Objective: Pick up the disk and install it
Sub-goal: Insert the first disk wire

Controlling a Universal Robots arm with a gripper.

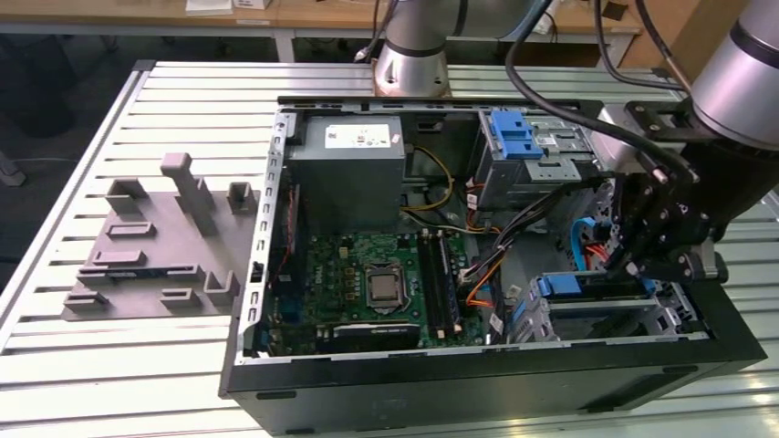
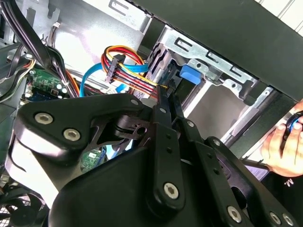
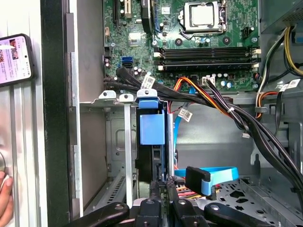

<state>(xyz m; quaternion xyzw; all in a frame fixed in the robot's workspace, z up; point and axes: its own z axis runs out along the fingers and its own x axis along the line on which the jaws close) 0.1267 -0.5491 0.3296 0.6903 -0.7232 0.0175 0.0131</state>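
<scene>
Slatted metal desk (image 1: pixel 73 365) carries an open black computer case (image 1: pixel 487 383) lying on its side, and a grey fixture plate (image 1: pixel 152 246) on the exterior view's left. Inside the case: grey power supply box (image 1: pixel 353 169), green motherboard (image 1: pixel 371 287), upper drive cage with blue latch (image 1: pixel 521 137). Robot arm (image 1: pixel 742 73) reaches down at the exterior view's right, over the lower drive bay (image 1: pixel 608 315). The disk (image 3: pixel 152 135) stands on edge in that bay, blue carrier end showing. Tool (image 3: pixel 161 201) sits right at the disk's edge, fingers (image 2: pixel 163 106) close together; whether clamped on the disk, cannot tell. A person's hand (image 2: pixel 281 146) and a phone (image 3: pixel 14 59) are outside the case.
</scene>
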